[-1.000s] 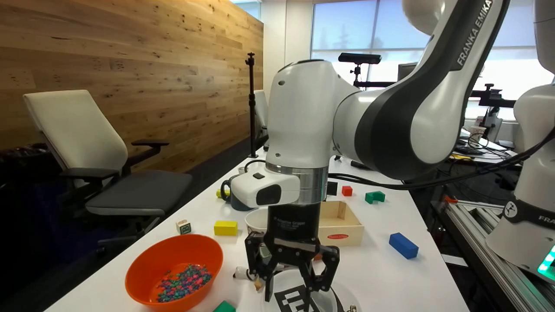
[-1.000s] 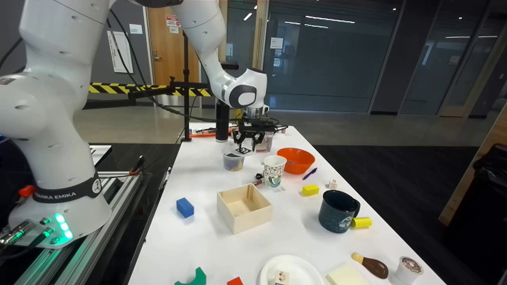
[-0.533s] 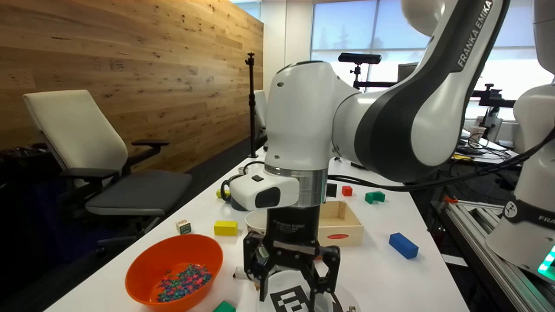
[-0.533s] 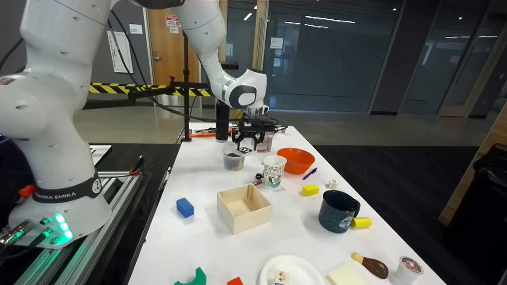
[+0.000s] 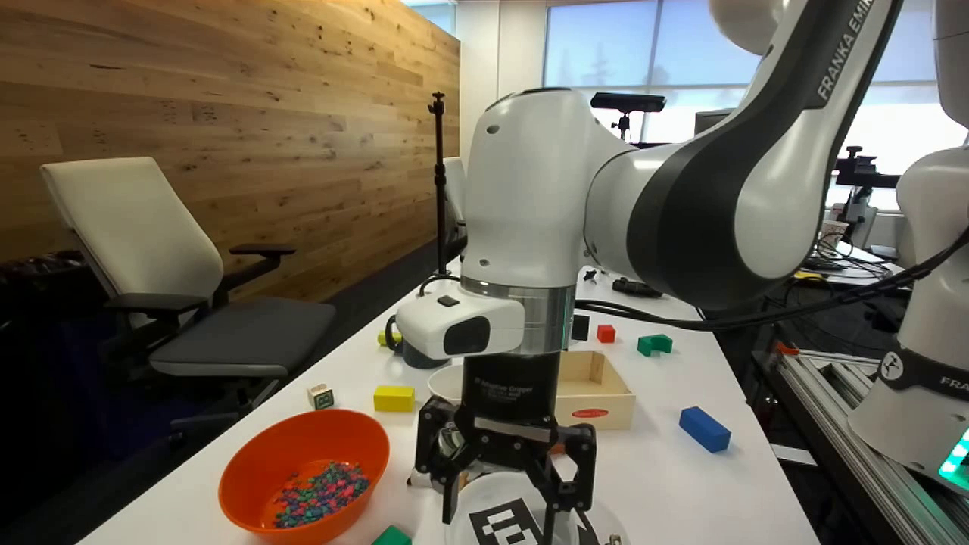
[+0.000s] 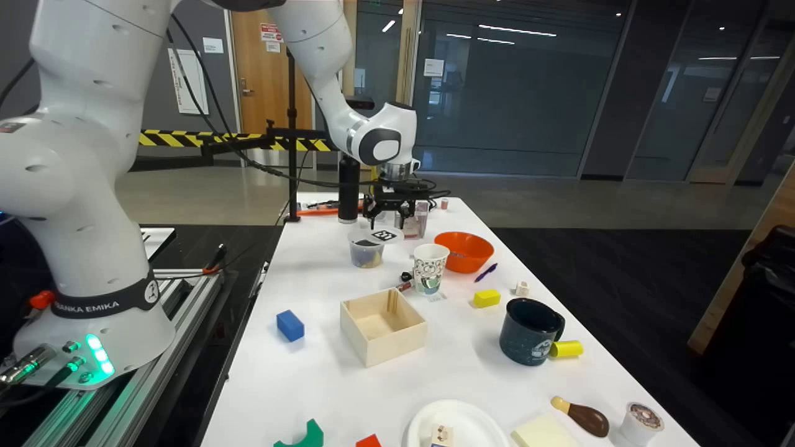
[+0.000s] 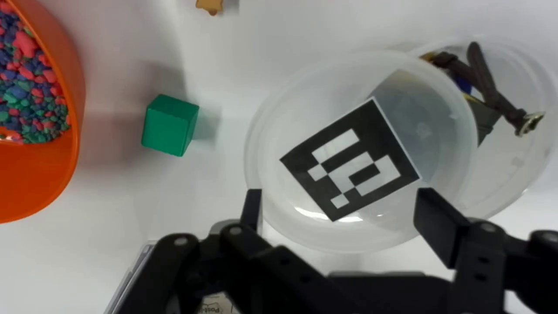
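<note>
Under 2 wide-parted jaws, 1 marked lid [image 7: 359, 152] overlapping 1 tub [image 7: 516, 174], 1 green block [image 7: 168, 126] nearby

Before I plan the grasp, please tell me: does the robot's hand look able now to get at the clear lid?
Probably yes: the hand stands open above the clear lid, and the wrist view shows nothing standing between them.

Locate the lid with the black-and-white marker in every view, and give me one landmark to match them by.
In an exterior view: the lid is at the bottom edge, near the middle, partly cut off.
In an exterior view: the lid is near the centre, below the open gripper.
In the wrist view: the lid is right of centre, overlapping a clear container.
Shared landmark: the orange bowl, in all three.
</note>
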Controlling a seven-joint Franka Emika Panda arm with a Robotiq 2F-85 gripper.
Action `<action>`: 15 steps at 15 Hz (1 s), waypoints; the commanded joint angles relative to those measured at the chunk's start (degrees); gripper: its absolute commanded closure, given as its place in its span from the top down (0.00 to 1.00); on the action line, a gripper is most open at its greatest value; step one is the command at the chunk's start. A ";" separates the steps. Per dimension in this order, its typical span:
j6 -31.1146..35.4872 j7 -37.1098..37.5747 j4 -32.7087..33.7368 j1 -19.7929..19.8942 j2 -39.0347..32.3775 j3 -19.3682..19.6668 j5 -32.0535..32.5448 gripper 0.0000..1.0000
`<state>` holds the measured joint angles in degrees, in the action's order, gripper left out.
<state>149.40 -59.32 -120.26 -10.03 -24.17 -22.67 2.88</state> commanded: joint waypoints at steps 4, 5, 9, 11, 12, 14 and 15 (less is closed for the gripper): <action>-1.46 -0.80 0.02 0.02 2.51 0.38 0.83 1.00; -2.03 -0.88 0.49 0.14 2.25 0.87 1.18 1.00; -6.35 -2.15 2.67 0.57 1.67 2.73 1.72 1.00; -9.62 -3.07 4.20 0.20 1.47 3.79 2.26 1.00; -11.27 -3.37 5.07 -0.06 1.28 4.23 2.64 1.00; -13.50 -3.80 6.40 -0.40 0.97 4.70 3.11 1.00; -14.13 -3.96 7.03 -0.59 0.59 4.76 3.25 1.00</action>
<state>138.84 -62.43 -115.96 -9.84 -22.81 -18.55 4.17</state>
